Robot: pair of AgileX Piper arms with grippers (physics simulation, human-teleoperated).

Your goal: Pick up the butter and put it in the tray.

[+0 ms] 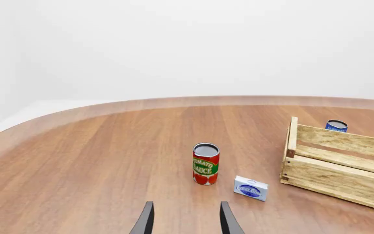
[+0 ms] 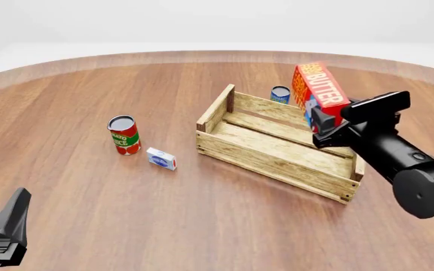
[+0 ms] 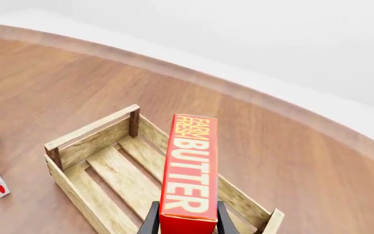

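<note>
Two claws: my right (image 3: 184, 222) clamps the butter (image 2: 320, 86) above the tray (image 2: 215, 116); my left (image 1: 185, 219) hangs apart. Brown wood table (image 2: 89, 84), white walls.

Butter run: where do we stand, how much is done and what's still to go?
Done: the butter is picked up, clamped in the right gripper and lifted off the table. In hand: it hangs over the tray's far right end, tilted, not yet inside. Left: lower it between the slat walls and release. The left gripper is open and idle, near the tomato sauce can and small white-blue box.
</note>
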